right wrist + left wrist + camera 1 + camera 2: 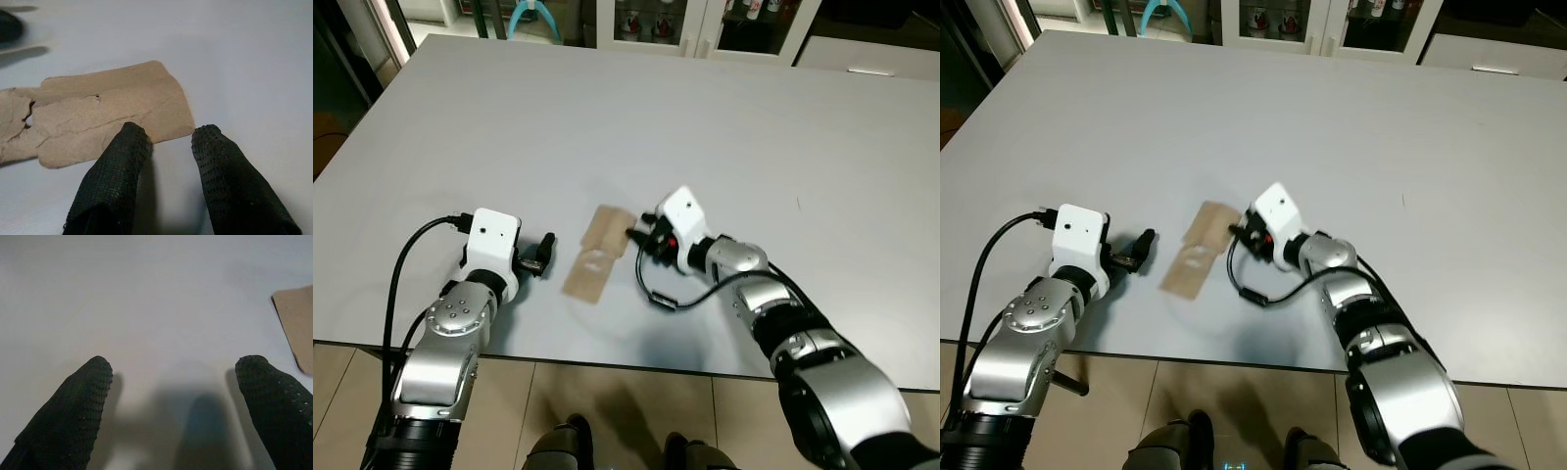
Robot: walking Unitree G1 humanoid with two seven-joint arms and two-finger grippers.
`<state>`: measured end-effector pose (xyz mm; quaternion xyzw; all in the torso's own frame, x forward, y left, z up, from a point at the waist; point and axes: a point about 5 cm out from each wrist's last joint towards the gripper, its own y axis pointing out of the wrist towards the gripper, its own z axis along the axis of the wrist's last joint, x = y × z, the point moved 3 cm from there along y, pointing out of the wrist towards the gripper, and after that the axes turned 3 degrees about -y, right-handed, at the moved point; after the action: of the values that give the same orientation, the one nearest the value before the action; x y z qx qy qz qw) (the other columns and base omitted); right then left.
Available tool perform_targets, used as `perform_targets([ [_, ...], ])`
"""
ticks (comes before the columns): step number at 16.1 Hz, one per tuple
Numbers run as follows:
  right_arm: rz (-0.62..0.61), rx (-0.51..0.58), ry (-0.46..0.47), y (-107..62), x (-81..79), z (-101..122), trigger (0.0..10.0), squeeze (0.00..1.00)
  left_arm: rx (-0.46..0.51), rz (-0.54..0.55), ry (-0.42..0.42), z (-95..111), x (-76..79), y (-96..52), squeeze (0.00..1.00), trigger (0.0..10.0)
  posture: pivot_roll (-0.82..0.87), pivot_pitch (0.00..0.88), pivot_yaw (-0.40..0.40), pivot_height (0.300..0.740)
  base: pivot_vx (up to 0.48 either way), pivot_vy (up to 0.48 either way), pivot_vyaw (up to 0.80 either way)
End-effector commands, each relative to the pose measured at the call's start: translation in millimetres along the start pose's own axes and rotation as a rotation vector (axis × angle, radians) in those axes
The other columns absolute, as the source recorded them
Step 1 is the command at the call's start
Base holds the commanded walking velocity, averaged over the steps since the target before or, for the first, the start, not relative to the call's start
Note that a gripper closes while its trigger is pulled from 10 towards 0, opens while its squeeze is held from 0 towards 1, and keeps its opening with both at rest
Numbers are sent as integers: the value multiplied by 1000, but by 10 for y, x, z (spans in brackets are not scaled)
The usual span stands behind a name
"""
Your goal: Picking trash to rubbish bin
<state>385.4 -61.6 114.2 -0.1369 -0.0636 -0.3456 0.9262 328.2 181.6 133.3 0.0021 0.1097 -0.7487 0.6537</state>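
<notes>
A flat, creased piece of brown cardboard (598, 253) lies on the grey table (607, 127) near its front edge. My right gripper (634, 235) rests low at the cardboard's right end. In the right wrist view its fingers (128, 147) stand a little apart, open, one tip over the cardboard's (107, 112) edge and the other on bare table. My left gripper (543, 253) sits just left of the cardboard, not touching it. Its fingertips (90, 382) are spread wide over bare table, with a corner of the cardboard (296, 323) to one side.
A black cable (656, 294) loops from my right gripper back to the arm. The table's front edge (607, 360) is close, with tiled floor (636, 411) below. Glass-door cabinets (656, 20) stand behind the far edge, and a teal object (530, 15) at the back left.
</notes>
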Motion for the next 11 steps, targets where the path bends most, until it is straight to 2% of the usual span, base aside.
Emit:
perform_targets([
  [1, 26, 5, 8, -13, -26, -14, 10000, 0, 3, 4, 6, -10, 9, 6, 0, 10000, -6, 158, 3, 740, 0, 0, 0],
  [2, -10, -4, -1, -41, 32, -32, 10000, 0, 0, 2, 2, -23, 30, 19, 0, 10000, -6, 158, 3, 740, 0, 0, 0],
  [5, -216, -30, -18, -157, 388, 15, 10000, 0, 32, 3, -80, 63, 118, 65, 0, 10000, -13, 161, 0, 740, 0, 0, 0],
  [6, -257, -38, -27, -183, 457, 29, 10000, 0, 48, -2, -98, 107, 169, 85, 0, 10000, -13, 161, 0, 740, 0, 0, 0],
  [8, -280, -9, -47, -194, 504, 107, 10000, 0, 103, -1, -109, 295, 330, 143, 0, 10000, -23, 166, -6, 740, 0, 0, 0],
  [11, -249, 11, -87, -215, 466, 128, 10000, 0, 145, -52, -139, 511, 584, 162, 0, 10000, -32, 172, -12, 740, 0, 0, 0],
])
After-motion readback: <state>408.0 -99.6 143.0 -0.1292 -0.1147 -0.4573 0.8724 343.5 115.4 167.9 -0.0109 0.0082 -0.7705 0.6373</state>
